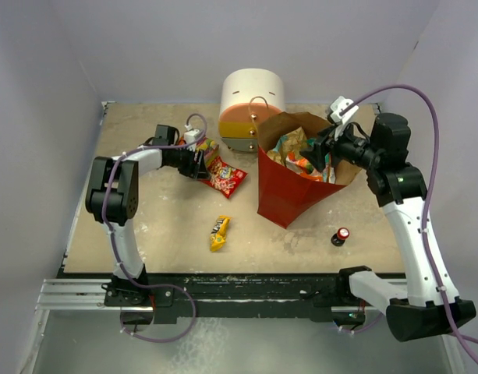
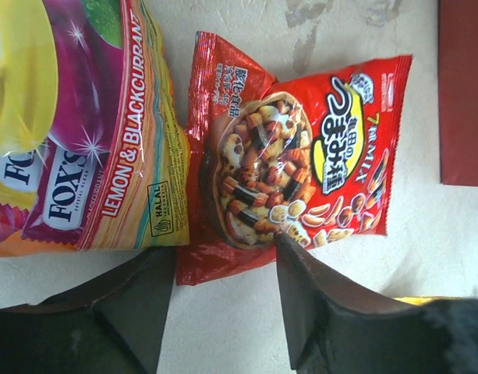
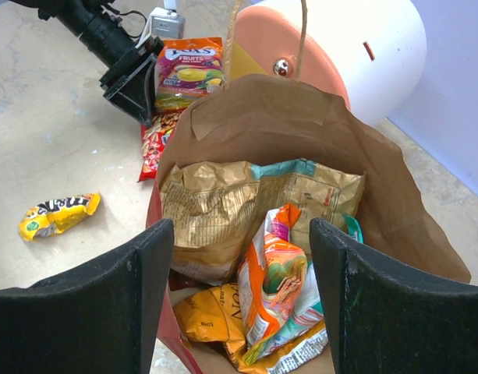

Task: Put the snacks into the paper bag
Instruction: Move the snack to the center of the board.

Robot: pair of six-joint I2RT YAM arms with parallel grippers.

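The paper bag (image 1: 284,183) stands upright right of centre, brown inside with red sides. Inside it lie a tan chip bag (image 3: 254,199), an orange packet (image 3: 281,284) and a yellow-orange bag (image 3: 211,315). My right gripper (image 3: 240,234) hovers open over the bag's mouth (image 1: 320,156), holding nothing. On the table left of the bag lies a red snack packet (image 2: 316,156) beside a yellow-purple candy bag (image 2: 90,132). My left gripper (image 2: 223,257) is open, its fingers straddling the red packet's near corner (image 1: 200,165); the right fingertip (image 2: 285,243) touches the packet's edge. A yellow bar (image 1: 219,232) lies alone nearer the front.
A round white-orange-yellow drawer unit (image 1: 250,105) stands just behind the bag. A tiny red-capped bottle (image 1: 341,236) sits on the table right of the bag's base. White walls close in the table on three sides.
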